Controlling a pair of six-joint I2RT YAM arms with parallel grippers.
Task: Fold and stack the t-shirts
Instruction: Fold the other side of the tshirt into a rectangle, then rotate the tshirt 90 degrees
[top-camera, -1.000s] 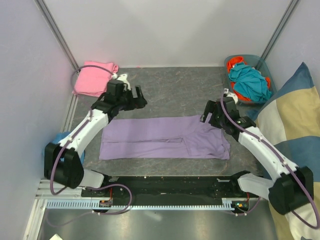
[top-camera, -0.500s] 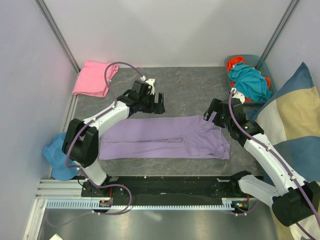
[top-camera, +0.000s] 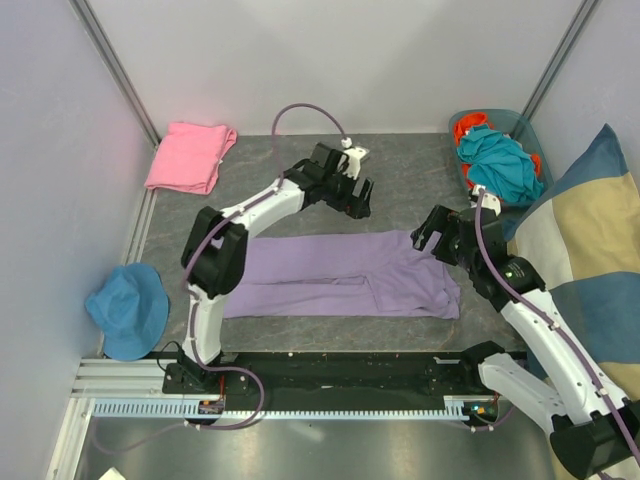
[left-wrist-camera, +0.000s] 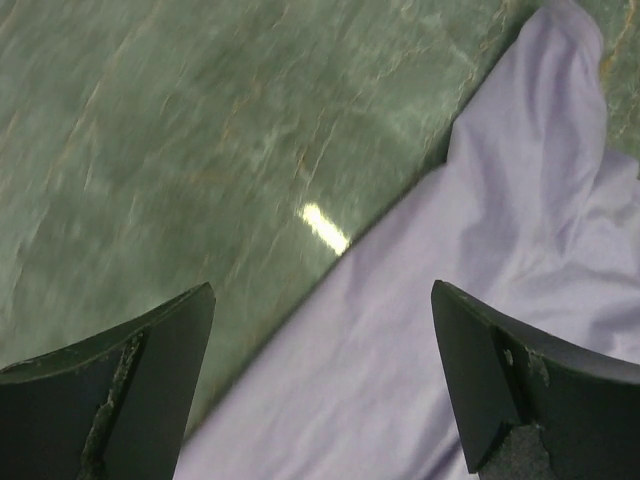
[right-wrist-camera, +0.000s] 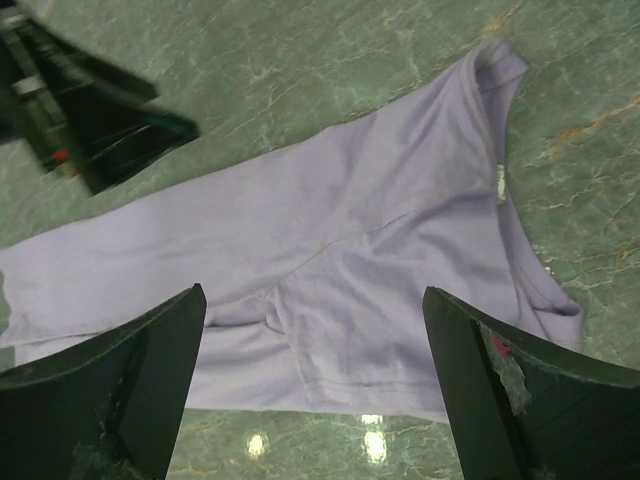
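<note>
The lavender t-shirt (top-camera: 330, 275) lies folded into a long band across the middle of the table, its collar end to the right. The pink t-shirt (top-camera: 190, 155) sits folded at the back left corner. My left gripper (top-camera: 357, 197) reaches far to the right and hangs open over the band's far edge; in the left wrist view the lavender cloth (left-wrist-camera: 480, 330) fills the lower right between its fingers (left-wrist-camera: 130, 390). My right gripper (top-camera: 432, 232) is open above the shirt's right end, with the lavender t-shirt (right-wrist-camera: 350, 270) spread below it and nothing held.
A blue hat (top-camera: 128, 308) lies at the near left. A bin (top-camera: 520, 122) of teal and orange clothes stands at the back right. A striped cushion (top-camera: 585, 250) leans along the right side. Walls close in the left and back.
My left arm has swung from beside the pink t-shirt to the right along the lavender shirt's far edge, uncovering the blue hat. My right gripper drifted slightly right. Both stayed open.
</note>
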